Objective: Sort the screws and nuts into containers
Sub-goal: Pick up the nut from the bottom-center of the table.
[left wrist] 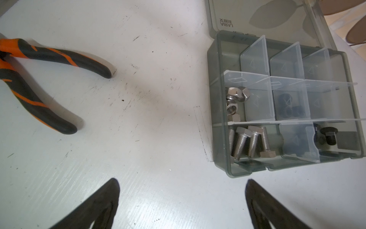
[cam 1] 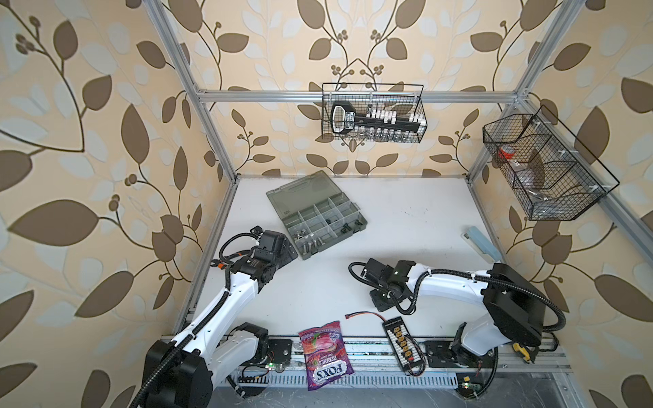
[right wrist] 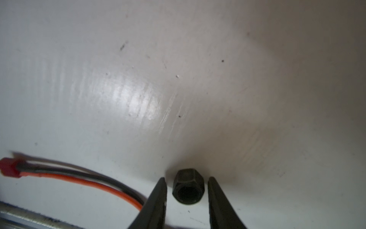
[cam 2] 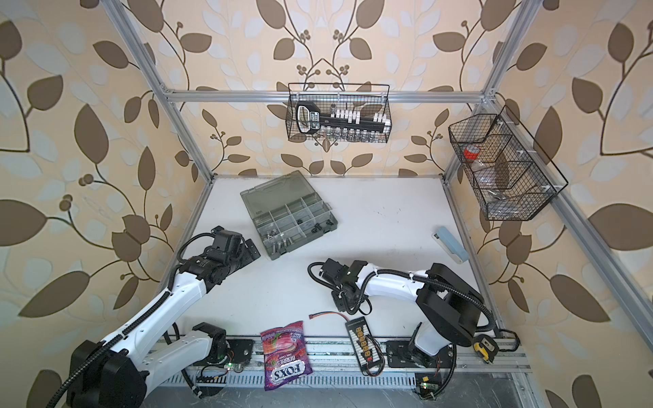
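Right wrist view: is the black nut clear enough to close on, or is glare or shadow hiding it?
Right wrist view: the black nut is sharp, lying in soft shadow between the right tool's tips with a gap on each side; the glare patch on the table sits well clear of it; the red connector is smeared. Both top views: nut not discernible.
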`<state>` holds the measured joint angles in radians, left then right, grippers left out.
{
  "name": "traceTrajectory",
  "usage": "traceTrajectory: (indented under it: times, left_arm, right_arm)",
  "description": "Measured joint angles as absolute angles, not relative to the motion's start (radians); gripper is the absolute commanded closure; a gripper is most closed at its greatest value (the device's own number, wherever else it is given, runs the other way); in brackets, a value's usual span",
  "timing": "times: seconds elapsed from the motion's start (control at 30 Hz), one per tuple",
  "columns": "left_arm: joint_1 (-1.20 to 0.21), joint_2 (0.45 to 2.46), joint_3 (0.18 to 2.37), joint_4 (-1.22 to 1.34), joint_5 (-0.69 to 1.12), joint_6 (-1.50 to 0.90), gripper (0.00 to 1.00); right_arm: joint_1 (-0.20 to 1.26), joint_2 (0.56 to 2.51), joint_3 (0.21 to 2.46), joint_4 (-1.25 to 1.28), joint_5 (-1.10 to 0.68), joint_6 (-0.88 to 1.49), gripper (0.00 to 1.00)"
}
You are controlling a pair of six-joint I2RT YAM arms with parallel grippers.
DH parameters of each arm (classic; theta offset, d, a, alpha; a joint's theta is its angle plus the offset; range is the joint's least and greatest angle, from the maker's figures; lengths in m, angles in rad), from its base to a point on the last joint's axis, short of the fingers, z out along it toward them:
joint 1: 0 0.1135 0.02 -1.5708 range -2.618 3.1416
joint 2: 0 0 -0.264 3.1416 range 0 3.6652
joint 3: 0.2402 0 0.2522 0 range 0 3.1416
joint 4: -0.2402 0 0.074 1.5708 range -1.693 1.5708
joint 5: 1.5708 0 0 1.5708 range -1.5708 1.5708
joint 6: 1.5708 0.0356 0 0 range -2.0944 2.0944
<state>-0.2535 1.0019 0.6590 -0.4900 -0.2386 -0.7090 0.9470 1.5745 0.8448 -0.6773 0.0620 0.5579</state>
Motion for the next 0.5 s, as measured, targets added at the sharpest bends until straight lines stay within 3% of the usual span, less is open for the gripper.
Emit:
traceTrajectory:
  times: [0.5]
  left_arm:
    - [-0.253,1.002,0.659,-0.497,-0.24,-0.709,0.01]
  right_arm:
    - [0.947,1.584,0.844,-0.668,0.054,0.555,0.8]
